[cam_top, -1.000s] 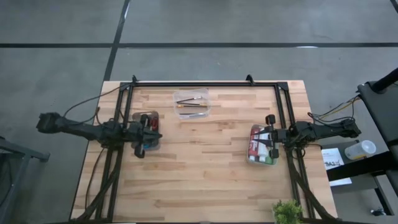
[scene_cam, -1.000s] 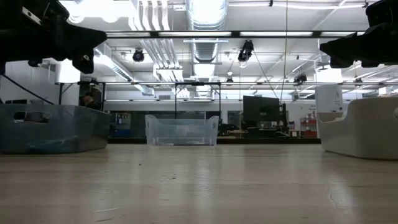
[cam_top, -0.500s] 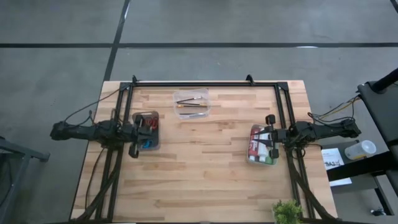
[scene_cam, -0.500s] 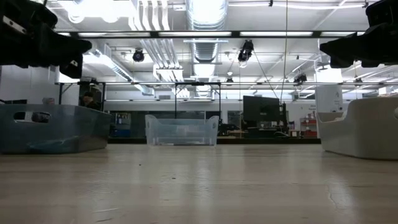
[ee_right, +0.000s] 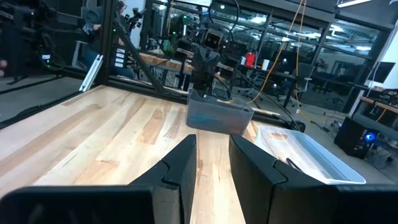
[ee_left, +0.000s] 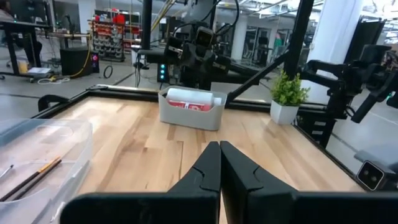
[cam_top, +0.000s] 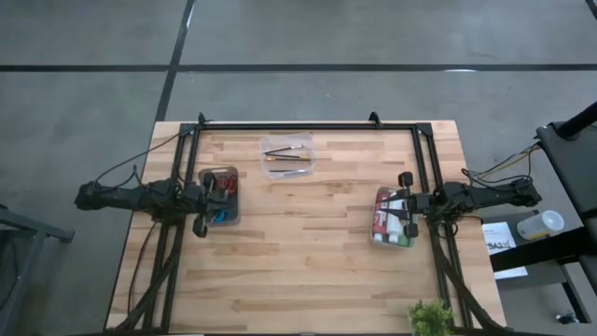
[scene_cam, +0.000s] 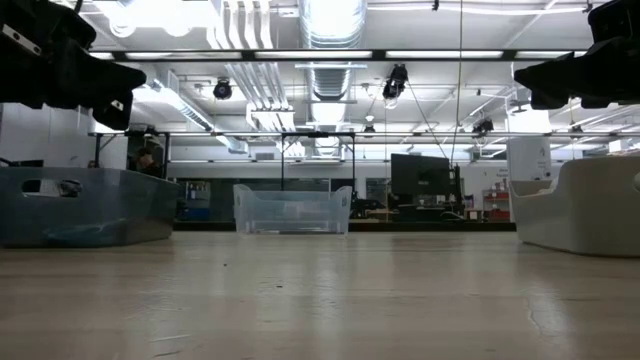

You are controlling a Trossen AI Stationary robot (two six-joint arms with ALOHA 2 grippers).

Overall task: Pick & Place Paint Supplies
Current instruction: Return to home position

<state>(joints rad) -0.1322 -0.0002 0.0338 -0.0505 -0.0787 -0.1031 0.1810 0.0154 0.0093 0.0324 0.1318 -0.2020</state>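
Note:
A white bin (cam_top: pixel 392 219) at the table's right holds green, red and white paint bottles; it also shows in the left wrist view (ee_left: pixel 189 107). A clear tray (cam_top: pixel 287 154) at the far middle holds thin brushes (ee_left: pixel 31 176). A dark bin (cam_top: pixel 221 198) at the left holds red and blue things. My left gripper (cam_top: pixel 215 200) hangs shut and empty over the dark bin, its fingers closed together (ee_left: pixel 219 163). My right gripper (cam_top: pixel 394 206) hangs open and empty over the white bin, with a gap between its fingers (ee_right: pixel 212 163).
A black frame (cam_top: pixel 308 124) runs along the table's far edge and down both sides. A small green plant (cam_top: pixel 431 319) stands at the near right corner. Bare wood (cam_top: pixel 298 252) lies between the two bins and toward the near edge.
My left gripper has drawn back toward the table's left edge, staying above the dark bin, and has then kept still.

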